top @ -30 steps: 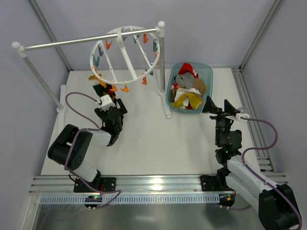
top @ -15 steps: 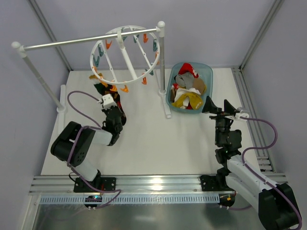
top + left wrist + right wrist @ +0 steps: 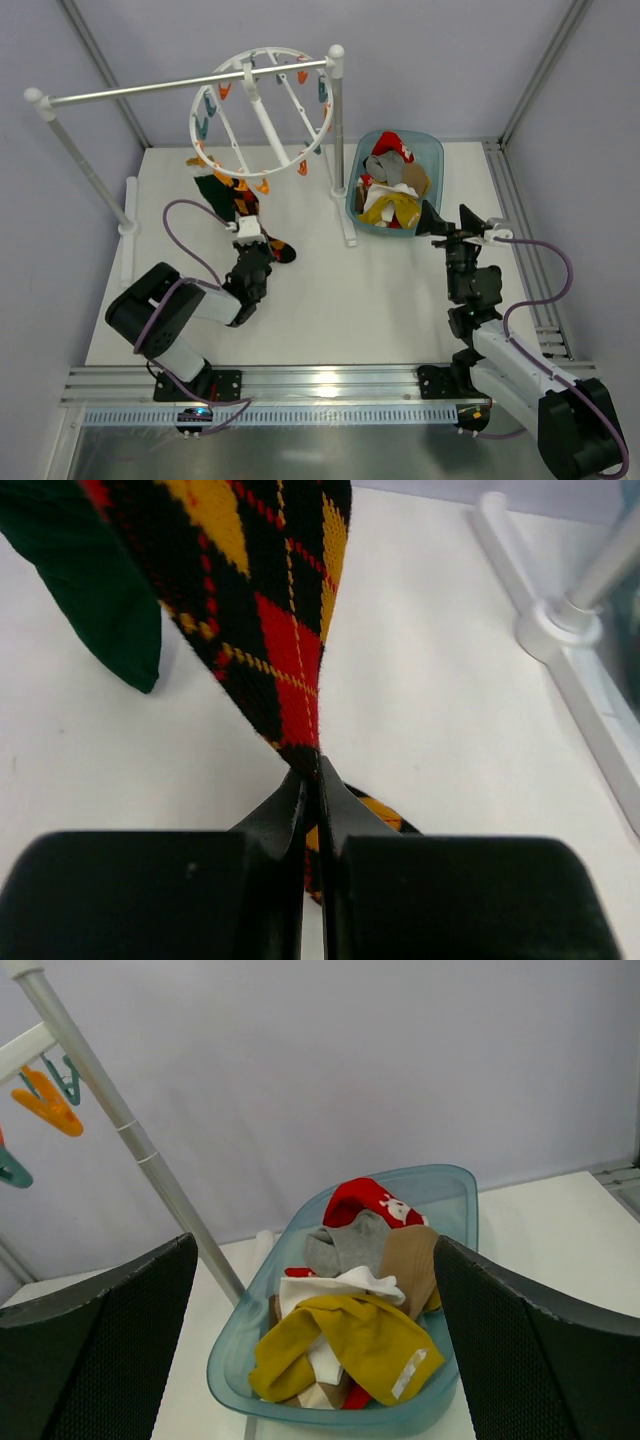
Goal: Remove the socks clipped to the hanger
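Left gripper (image 3: 312,772): we have it pinched shut on the argyle sock's (image 3: 285,650) lower end, we judge to pull it free.
Argyle sock: stretched on a slant from the hanger's (image 3: 262,110) near rim, beside the green sock (image 3: 95,600).
Right gripper (image 3: 450,225): wide open, empty, facing the basket (image 3: 455,1200).

- Left arm (image 3: 150,315): black rounded joint housings, white link shells, small white block (image 3: 248,227) at the wrist.
- Right arm (image 3: 510,362): same black-and-white build.
- Cable (image 3: 185,212): purple-grey, one loop per arm.
- Left gripper (image 3: 312,770): two thin black blades on blocky black carriers.
- Right gripper (image 3: 452,222): broad black fingers (image 3: 540,1360) with finely textured faces.
- Base plates (image 3: 220,384): flat, black.
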{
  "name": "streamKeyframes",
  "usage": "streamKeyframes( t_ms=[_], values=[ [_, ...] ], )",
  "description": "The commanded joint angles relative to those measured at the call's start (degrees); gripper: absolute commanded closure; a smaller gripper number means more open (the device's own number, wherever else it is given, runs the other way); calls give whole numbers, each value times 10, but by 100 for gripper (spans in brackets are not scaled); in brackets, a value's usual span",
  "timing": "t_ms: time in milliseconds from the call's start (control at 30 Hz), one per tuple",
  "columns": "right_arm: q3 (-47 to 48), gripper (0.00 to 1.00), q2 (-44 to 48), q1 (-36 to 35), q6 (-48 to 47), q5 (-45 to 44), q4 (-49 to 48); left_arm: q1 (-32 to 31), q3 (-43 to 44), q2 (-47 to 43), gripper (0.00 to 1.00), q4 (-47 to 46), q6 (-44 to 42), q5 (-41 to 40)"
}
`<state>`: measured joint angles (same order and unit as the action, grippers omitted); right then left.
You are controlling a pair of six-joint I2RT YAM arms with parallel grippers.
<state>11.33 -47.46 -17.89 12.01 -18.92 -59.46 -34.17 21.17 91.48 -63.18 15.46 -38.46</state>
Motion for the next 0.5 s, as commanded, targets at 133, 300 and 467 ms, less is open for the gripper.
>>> streamKeyframes(
  t_ms=[133,300,467],
  values=[
    [106,0,-53,-5,-5,206,56,-120,-26,-44,100,-90,-67,-48],
    [159,0,-89,-50,-48,252,101,-183,-18,-23,100,-123,-99,-75],
    [193,0,-92,-149,-105,267,151,-258,-1,5,100,-145,-151,-107]
  ],
)
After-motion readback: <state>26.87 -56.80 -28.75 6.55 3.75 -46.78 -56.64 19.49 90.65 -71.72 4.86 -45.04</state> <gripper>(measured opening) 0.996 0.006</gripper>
